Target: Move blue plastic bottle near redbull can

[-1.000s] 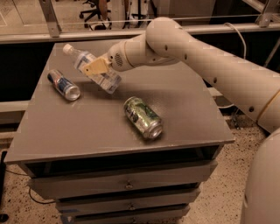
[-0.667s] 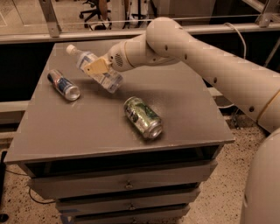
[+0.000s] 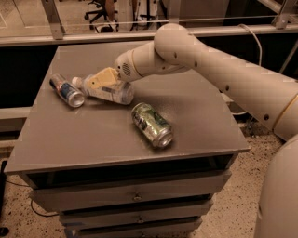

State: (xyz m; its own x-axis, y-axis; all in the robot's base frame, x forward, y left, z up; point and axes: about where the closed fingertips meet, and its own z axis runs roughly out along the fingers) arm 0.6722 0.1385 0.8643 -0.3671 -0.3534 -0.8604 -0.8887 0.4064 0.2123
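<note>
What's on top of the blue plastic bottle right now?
The gripper sits over the blue plastic bottle, near its neck, hiding part of it. The bottle's body and white cap show, lying on the table beside the redbull can.

Office or lab workspace, not a home. Grey drawer cabinet (image 3: 135, 197) serves as the table. Speckled hard floor (image 3: 235, 207), wheeled office chair (image 3: 95, 5) behind a railed glass partition (image 3: 70, 38) at the back, cable (image 3: 253, 37) on the right. The robot arm's gripper (image 3: 103, 80) sits low over the cabinet top, left of centre, at the blue plastic bottle (image 3: 116, 93).
</note>
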